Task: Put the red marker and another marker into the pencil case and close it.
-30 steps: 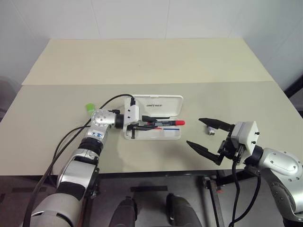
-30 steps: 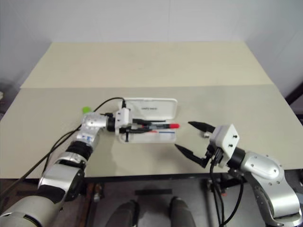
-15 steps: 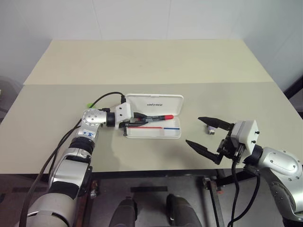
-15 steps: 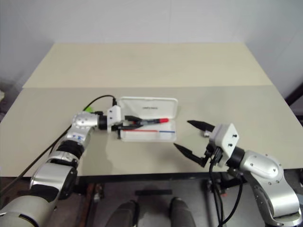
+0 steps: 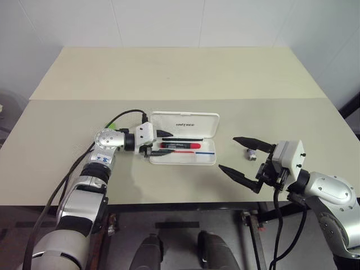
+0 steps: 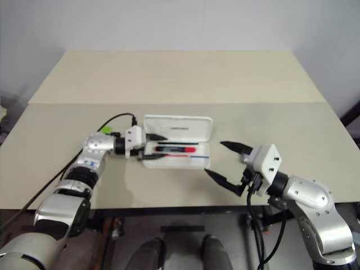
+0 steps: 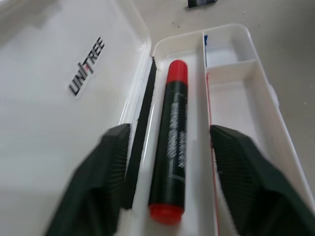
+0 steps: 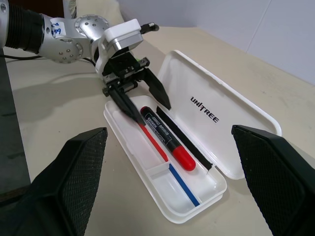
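The white pencil case (image 5: 194,120) lies open mid-table, its lid folded back. The red marker (image 5: 180,145), black with a red cap, lies flat in the tray (image 8: 183,210) along the hinge side. My left gripper (image 5: 163,144) is at the case's left end, open, one finger on each side of the marker's near end without pinching it (image 7: 170,142). A bright green bit of another marker (image 5: 111,125) peeks out behind my left wrist, mostly hidden. My right gripper (image 5: 228,153) hovers open and empty, to the right of the case.
A small grey object (image 5: 250,154) sits on the table beside my right gripper's upper finger. A black cable (image 5: 121,115) loops over the table by my left wrist. The table's front edge (image 5: 185,203) runs just below both grippers.
My left gripper drew back leftward with the red marker, then opened and let it go; the marker now rests in the tray. The right arm has hardly moved.
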`<action>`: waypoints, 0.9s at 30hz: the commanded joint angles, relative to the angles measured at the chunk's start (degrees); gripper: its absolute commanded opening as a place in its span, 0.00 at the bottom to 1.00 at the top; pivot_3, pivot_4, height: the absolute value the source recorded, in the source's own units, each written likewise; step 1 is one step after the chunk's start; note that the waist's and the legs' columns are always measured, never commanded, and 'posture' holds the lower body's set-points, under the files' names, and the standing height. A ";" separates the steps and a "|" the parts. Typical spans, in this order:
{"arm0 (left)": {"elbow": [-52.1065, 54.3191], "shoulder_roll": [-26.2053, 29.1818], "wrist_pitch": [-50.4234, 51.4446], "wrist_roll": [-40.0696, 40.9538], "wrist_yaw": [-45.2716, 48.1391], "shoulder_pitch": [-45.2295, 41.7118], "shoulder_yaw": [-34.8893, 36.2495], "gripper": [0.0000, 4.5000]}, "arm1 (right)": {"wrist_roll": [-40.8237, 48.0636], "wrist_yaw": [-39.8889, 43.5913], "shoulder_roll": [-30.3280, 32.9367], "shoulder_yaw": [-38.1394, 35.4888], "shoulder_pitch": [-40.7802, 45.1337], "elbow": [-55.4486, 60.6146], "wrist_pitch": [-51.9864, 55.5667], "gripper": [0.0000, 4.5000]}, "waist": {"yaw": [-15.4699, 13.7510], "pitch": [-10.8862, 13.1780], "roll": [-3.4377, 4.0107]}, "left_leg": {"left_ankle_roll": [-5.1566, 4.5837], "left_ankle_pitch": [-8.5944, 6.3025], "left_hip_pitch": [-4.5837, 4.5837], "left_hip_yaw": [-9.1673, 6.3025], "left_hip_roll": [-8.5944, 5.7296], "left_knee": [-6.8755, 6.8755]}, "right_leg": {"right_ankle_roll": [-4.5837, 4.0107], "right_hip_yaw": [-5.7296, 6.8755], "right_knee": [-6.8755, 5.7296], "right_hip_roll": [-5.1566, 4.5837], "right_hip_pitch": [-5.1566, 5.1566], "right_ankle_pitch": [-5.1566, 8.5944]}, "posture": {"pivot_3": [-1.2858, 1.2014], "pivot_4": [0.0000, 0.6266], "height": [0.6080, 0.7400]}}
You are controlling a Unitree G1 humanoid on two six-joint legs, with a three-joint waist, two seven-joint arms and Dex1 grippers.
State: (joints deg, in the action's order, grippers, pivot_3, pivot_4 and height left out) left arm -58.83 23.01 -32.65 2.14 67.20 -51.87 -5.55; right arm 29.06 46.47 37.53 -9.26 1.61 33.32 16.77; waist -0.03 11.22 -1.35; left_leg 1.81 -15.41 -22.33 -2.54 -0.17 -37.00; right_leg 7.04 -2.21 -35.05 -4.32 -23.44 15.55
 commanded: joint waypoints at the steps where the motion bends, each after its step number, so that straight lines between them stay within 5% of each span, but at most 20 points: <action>1: 2.09 -0.90 0.79 2.75 1.68 -0.85 1.68 0.87 | 1.03 0.29 0.23 -0.11 0.70 0.49 -0.17 0.95 | 0.00 0.00 0.00 | 0.00 0.00 0.00 0.00 0.00 0.00 | 0.00 0.00 0.00 0.00 0.00 0.00 | 0.52 0.24 1.00; 3: 3.83 -0.91 1.37 4.28 3.77 0.24 2.19 0.99 | 0.97 0.38 0.10 0.14 0.75 0.31 -0.24 0.95 | 0.05 0.00 0.00 | 0.00 0.00 0.00 0.00 0.00 0.00 | 0.00 0.00 0.00 0.00 0.00 0.00 | 0.52 0.24 1.00; 9: 12.78 -0.15 5.79 8.98 8.18 5.00 3.45 0.99 | 1.02 0.90 -0.09 0.78 1.28 -0.60 -0.60 0.95 | 0.13 0.00 0.00 | 0.00 0.00 0.02 0.01 0.02 0.01 | -0.01 -0.02 -0.05 0.00 -0.01 0.00 | 0.52 0.24 1.00; 14: 33.18 2.50 16.93 15.97 6.99 15.56 5.73 0.99 | 1.18 2.01 -0.46 2.33 3.08 -2.58 -1.05 0.95 | 0.36 0.00 0.00 | 0.00 0.00 0.03 0.03 0.06 0.01 | -0.01 -0.09 -0.07 -0.01 -0.02 0.00 | 0.52 0.24 1.00; 21: 62.45 1.52 32.31 18.83 -13.36 35.77 11.48 0.99 | 1.29 4.17 -1.28 4.10 5.37 -5.82 -2.26 0.95 | 0.20 0.00 0.01 | 0.00 -0.01 0.09 -0.01 0.10 0.00 | -0.04 -0.12 -0.10 -0.09 0.01 0.02 | 0.52 0.24 1.00; 27: 72.76 -2.02 39.01 16.53 -31.92 44.64 16.68 0.99 | 1.00 6.17 -2.03 5.54 6.92 -8.20 -3.16 0.95 | -0.04 0.00 0.01 | 0.01 -0.01 0.13 -0.02 0.12 -0.04 | -0.11 -0.06 -0.06 -0.11 0.06 0.04 | 0.52 0.24 1.00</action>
State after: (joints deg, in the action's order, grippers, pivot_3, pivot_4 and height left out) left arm 10.14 21.68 4.97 19.51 41.35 -7.69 8.56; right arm 29.50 51.87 35.68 -3.56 8.03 24.48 14.95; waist -0.07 11.22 -1.34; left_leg 1.81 -15.42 -22.20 -2.57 -0.06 -37.04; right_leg 6.93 -2.26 -35.11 -4.44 -23.36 15.59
